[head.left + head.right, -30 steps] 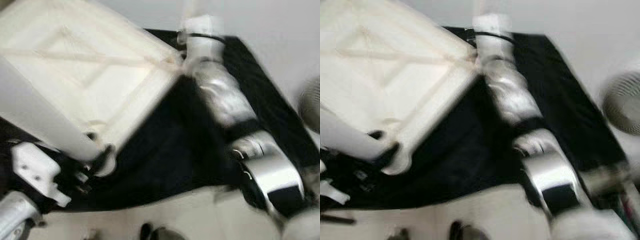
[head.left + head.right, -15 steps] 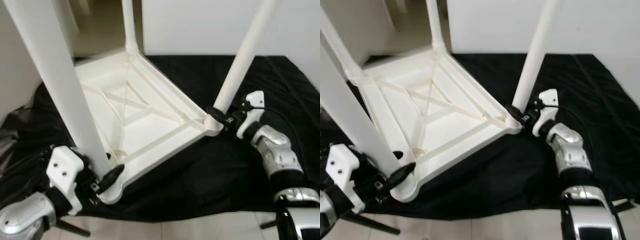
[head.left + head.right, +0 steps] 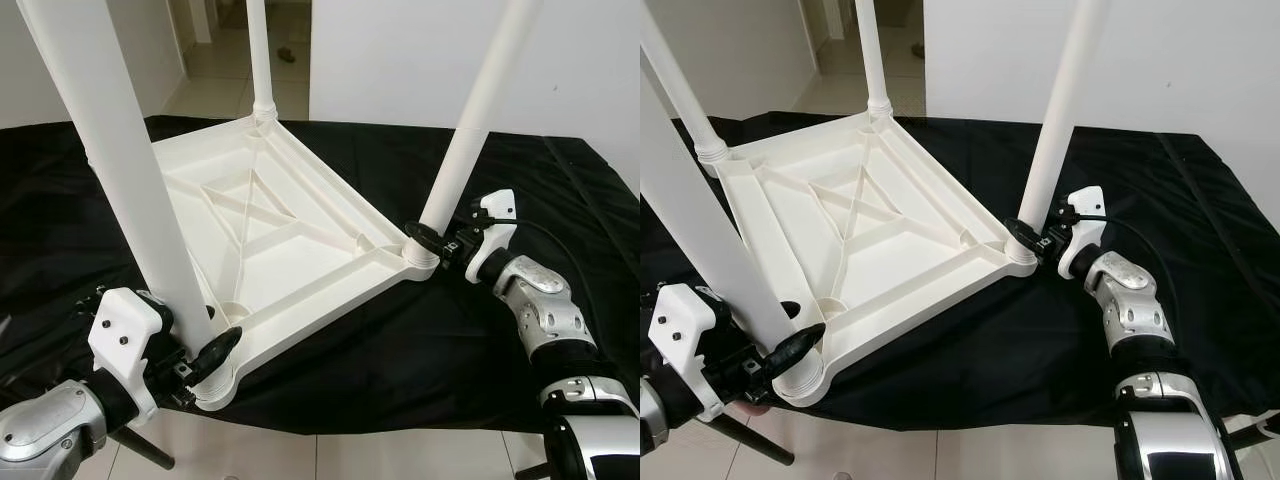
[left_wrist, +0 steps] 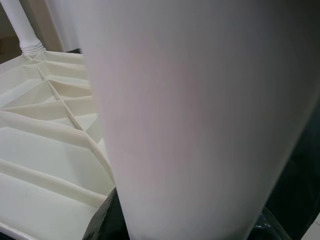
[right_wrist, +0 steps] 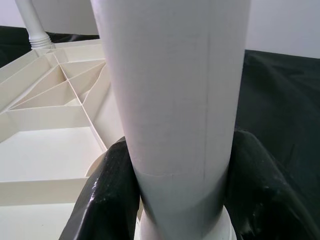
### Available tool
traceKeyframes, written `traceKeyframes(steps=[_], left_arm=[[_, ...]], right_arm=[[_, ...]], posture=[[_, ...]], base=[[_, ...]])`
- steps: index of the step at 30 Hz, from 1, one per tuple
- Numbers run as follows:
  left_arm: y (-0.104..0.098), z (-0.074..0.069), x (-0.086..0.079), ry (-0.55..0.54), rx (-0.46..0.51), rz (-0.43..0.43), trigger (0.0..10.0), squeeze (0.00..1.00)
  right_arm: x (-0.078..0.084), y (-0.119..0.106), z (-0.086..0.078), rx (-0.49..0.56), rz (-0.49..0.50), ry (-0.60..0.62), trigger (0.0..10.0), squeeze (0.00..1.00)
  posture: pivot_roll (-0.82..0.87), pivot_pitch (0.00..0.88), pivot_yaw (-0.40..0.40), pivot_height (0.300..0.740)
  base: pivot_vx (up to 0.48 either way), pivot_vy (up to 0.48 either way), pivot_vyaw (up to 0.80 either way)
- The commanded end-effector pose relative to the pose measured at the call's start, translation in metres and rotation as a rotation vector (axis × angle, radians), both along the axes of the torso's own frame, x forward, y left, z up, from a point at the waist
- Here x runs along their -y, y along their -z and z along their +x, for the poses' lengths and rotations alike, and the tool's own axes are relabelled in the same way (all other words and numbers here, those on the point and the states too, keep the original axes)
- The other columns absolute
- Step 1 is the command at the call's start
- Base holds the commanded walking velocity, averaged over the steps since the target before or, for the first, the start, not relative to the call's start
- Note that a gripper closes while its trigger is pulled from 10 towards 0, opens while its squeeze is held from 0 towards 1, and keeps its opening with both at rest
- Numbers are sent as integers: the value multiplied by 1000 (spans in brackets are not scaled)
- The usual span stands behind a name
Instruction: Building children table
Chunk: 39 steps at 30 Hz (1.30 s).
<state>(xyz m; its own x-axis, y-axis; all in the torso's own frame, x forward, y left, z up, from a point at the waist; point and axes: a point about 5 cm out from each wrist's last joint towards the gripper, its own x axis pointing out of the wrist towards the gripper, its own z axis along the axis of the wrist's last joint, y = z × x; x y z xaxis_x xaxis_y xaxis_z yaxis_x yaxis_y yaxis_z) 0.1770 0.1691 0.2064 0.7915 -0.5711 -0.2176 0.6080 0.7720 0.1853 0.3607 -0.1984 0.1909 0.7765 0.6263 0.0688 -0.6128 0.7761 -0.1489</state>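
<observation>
- The left tool pinches the near-left leg just above its corner socket.
- The white children's table lies upside down on a black cloth, underside ribs showing, with a leg standing at each corner in view.
- The right tool grips the near-right leg at its base.
- By my reading, assembly is nearly done: seating those legs firmly and turning the table upright remain.
</observation>
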Motion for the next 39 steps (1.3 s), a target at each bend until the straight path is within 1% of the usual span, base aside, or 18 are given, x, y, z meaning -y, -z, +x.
traceKeyframes(steps=[1, 39], left_arm=[[5, 0, 16, 56, -25, -30, 10000, 0], [5, 0, 16, 56, -25, -30, 10000, 0]], right_arm=[[-55, -5, -11, 73, 7, -403, 10000, 0], [-55, -5, -11, 73, 7, -403, 10000, 0]], posture=[[233, 232, -174, 740], [233, 232, -174, 740]], base=[[0, 0, 0], [0, 0, 0]])
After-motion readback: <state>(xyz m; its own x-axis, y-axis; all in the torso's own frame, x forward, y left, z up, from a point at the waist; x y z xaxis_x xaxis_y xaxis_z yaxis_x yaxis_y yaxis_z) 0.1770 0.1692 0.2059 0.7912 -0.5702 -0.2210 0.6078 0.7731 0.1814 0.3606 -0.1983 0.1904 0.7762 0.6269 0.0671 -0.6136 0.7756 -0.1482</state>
